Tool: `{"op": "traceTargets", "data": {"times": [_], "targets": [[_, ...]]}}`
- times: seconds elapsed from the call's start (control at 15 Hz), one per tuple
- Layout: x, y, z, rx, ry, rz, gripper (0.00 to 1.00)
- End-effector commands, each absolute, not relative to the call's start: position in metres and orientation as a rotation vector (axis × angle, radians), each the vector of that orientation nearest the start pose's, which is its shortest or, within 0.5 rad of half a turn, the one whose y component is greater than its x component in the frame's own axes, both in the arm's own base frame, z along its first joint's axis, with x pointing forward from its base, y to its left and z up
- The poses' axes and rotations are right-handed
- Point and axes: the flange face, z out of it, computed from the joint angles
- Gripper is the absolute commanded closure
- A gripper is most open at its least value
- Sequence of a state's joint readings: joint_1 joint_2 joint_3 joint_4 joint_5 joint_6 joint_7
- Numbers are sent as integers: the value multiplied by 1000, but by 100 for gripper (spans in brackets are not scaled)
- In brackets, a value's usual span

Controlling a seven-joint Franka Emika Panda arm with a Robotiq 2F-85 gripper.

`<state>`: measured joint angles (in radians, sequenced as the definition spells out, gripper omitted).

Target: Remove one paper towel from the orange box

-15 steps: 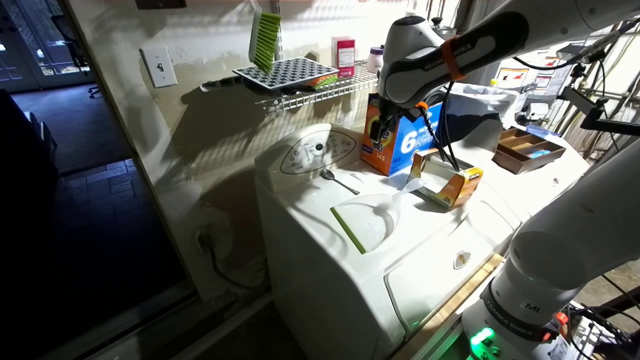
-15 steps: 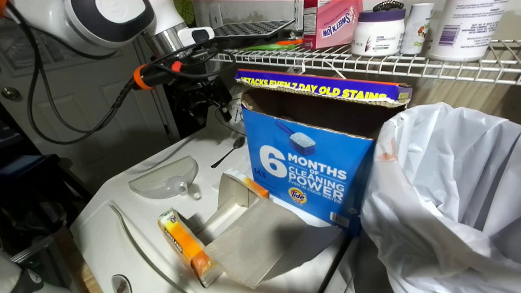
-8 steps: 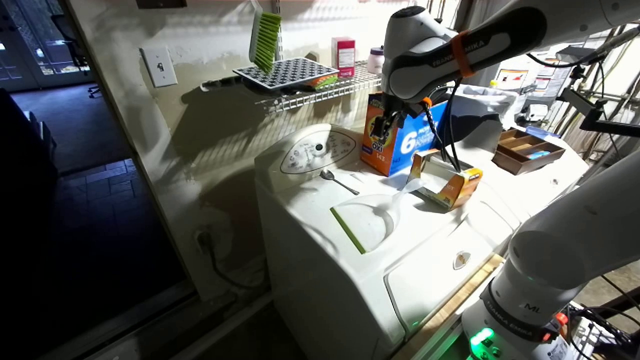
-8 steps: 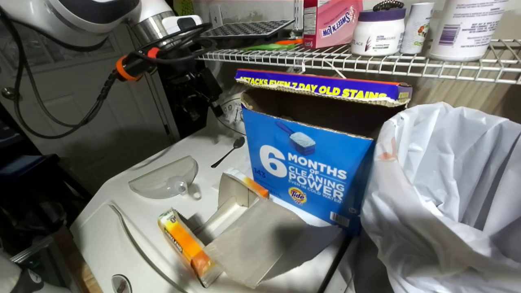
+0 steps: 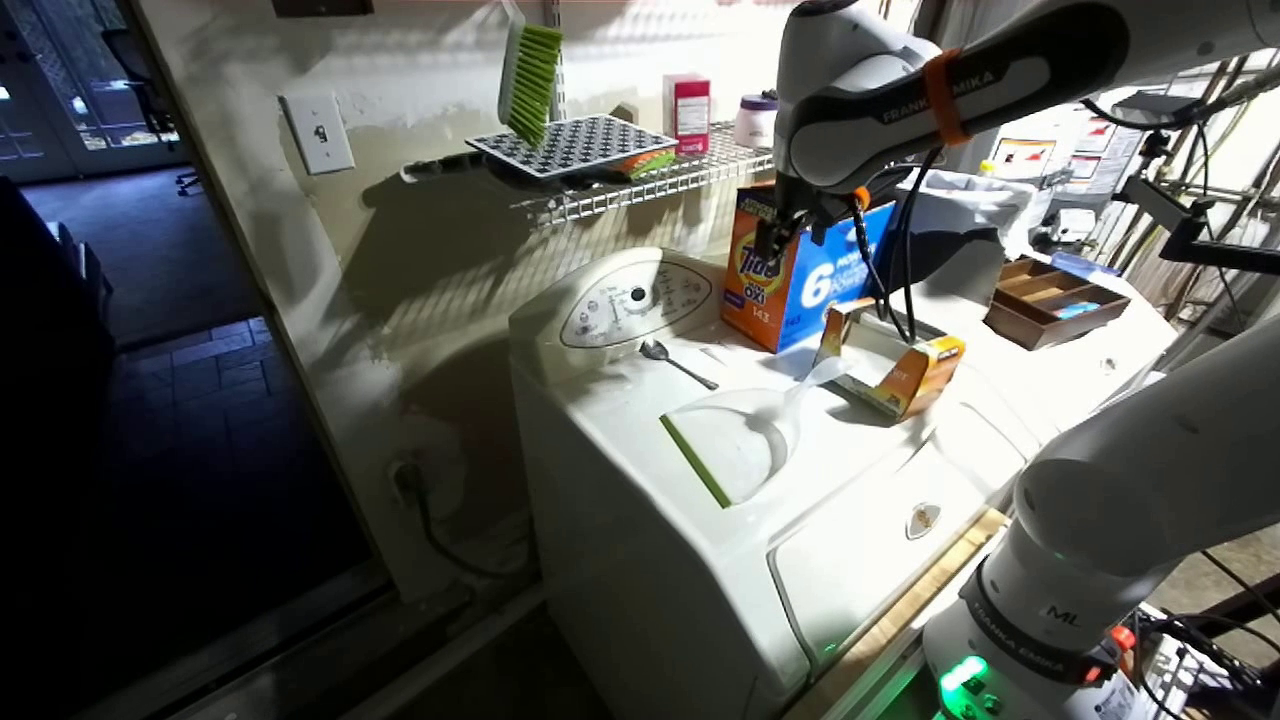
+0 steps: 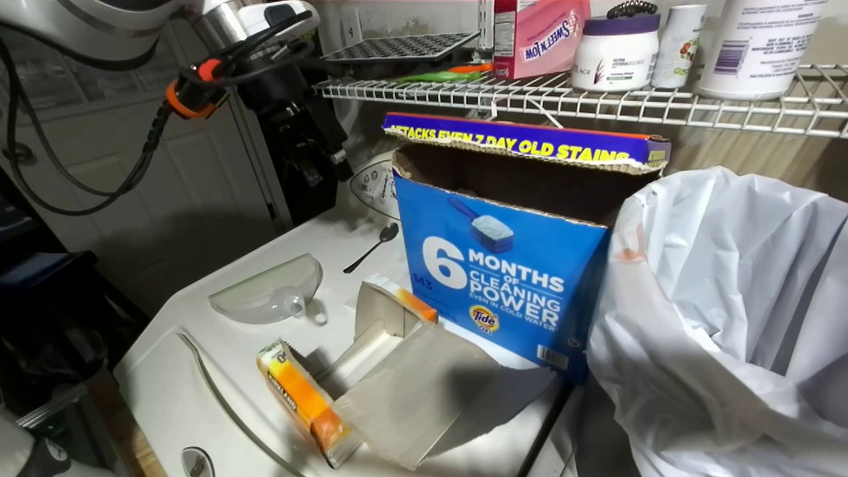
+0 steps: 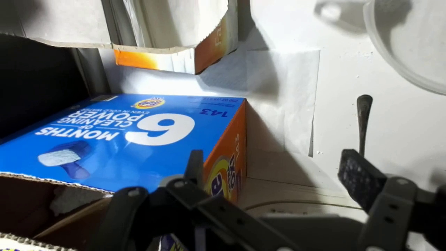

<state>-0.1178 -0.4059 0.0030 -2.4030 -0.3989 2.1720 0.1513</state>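
Most of the things are carried by a white appliance (image 5: 650, 540), over which a wire shelf (image 6: 636, 109) is mounted. A white-lined bin (image 6: 669, 318) is placed beside the orange box (image 6: 510, 265), which is stood upright on the appliance in both exterior views, its top torn along the edge. Just beside that box, a smaller carton (image 5: 905, 375) is laid with its flap spread out. A clear dustpan (image 5: 735, 440) edged in green is set near that carton. In the wrist view, a thin white sheet (image 7: 299, 97) is spread near the foot of the orange box; its material cannot be told. The fingers (image 7: 360, 179) are spread wide apart, and nothing is held between them; in an exterior view they are seen before the box's orange face (image 5: 760, 312). A dark spoon (image 5: 682, 366) is found between the dustpan and the appliance's back.
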Motion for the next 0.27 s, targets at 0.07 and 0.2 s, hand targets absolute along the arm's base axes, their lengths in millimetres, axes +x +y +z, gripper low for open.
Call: {"op": "traceTargets", "data": {"times": [0.07, 0.2], "targets": [[433, -64, 489, -3473, 111, -305, 0], [431, -63, 492, -3474, 110, -308, 0]]}}
